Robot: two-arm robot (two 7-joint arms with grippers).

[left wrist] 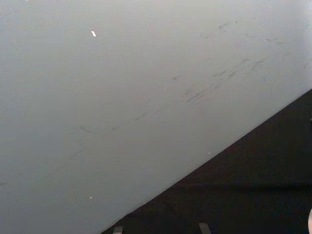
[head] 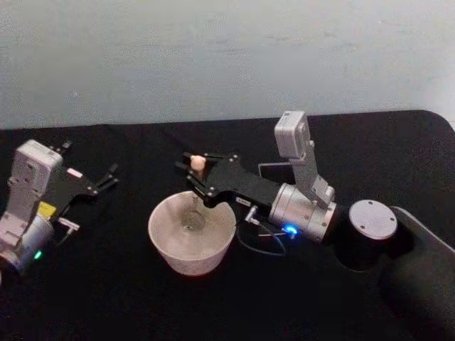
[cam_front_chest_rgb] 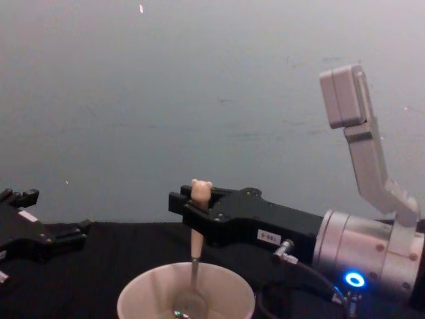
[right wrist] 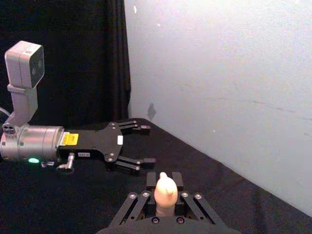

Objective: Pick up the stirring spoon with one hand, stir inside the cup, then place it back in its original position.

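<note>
The right gripper (cam_front_chest_rgb: 194, 207) is closed on the stirring spoon (cam_front_chest_rgb: 196, 246) at its handle, holding it upright with its bowl inside the cup (cam_front_chest_rgb: 139, 302). The left gripper (head: 109, 177) sits well left of the cup, its jaws spread and empty.

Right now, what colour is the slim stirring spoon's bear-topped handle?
The handle of the stirring spoon is cream-beige; chest view shows it best.

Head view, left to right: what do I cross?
Left gripper, open → cup, with the right gripper holding the stirring spoon in it → right arm's silver wrist.
</note>
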